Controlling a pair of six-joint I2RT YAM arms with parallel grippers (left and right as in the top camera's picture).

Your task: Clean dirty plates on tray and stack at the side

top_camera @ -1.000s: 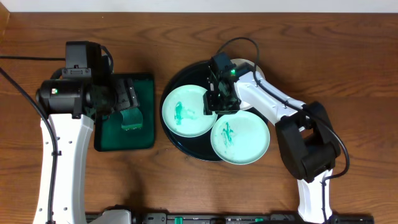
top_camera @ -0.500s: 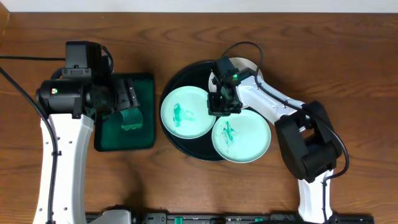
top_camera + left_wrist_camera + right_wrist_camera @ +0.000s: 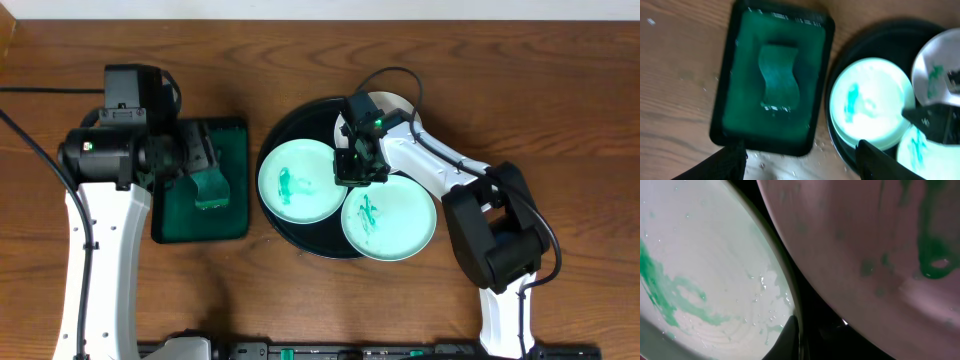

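Overhead: the right end effector (image 3: 352, 172) is pressed together on the rim of a smeared plate (image 3: 298, 180) on the left side of the black tray (image 3: 305, 125), apparently pinching it. Left wrist: the left end effector (image 3: 800, 152) hangs spread over the sponge (image 3: 778, 75) in the green tray (image 3: 724, 100), left of the black tray. Right wrist: a fingertip (image 3: 790, 335) meets that rim; lift level, clear of the neighbouring plate (image 3: 865, 255).

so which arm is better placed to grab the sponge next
left: the left tool hangs over the sponge in the green tray, jaws apart. the right tool is shut on a plate rim on the black tray
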